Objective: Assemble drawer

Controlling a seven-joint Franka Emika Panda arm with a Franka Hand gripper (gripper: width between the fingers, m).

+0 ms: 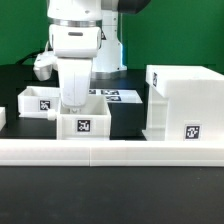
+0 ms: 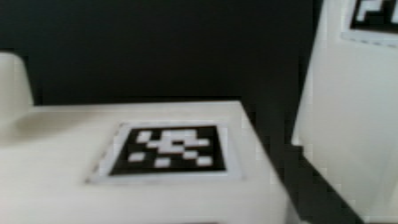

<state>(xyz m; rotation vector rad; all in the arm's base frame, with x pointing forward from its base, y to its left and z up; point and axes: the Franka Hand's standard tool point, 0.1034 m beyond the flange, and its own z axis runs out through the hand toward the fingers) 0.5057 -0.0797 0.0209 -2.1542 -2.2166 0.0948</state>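
Observation:
In the exterior view a small white tray (image 1: pixel 83 124) with a square tag on its front stands at the middle of the table. My gripper (image 1: pixel 72 103) reaches down at the tray's back left wall; its fingertips are hidden there. A second small tray (image 1: pixel 40 101) stands to the exterior view's left. The tall boxy housing (image 1: pixel 184 100) stands to the right. The wrist view shows a white tagged surface (image 2: pixel 169 150) very close and blurred, with the housing's wall (image 2: pixel 347 110) beside it. No fingers show in that view.
A long low white rail (image 1: pixel 110 151) runs across the front of the table. The marker board (image 1: pixel 118 95) lies flat behind the middle tray. A small white piece (image 1: pixel 3 117) shows at the exterior view's left edge.

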